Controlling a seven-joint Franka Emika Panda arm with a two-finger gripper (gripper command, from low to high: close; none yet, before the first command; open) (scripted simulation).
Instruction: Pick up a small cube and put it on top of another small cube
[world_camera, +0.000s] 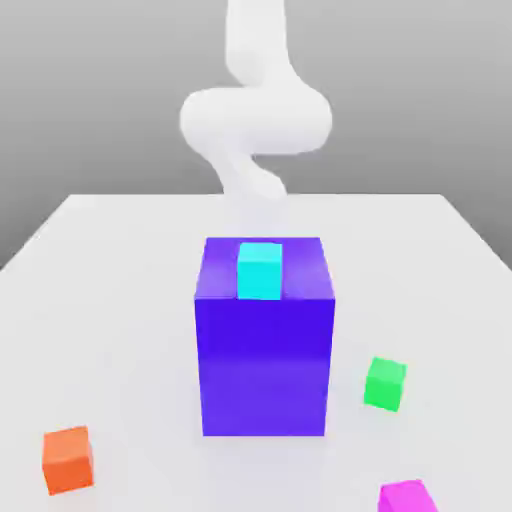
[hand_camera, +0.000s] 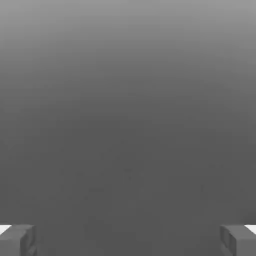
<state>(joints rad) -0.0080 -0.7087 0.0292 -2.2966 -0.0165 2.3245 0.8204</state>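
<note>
Claw (hand_camera: 128, 240) spread wide and empty, raised out of the exterior view; pink cube (world_camera: 407, 496) and green cube (world_camera: 385, 383) lie near the desk's (world_camera: 100, 300) front.

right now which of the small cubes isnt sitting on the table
The cyan cube: it rests on top of the big blue-purple block. The orange, green and magenta cubes lie on the table.

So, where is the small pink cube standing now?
In the exterior view the pink cube sits on the table at the bottom edge, right of centre, just below the green cube.
</note>
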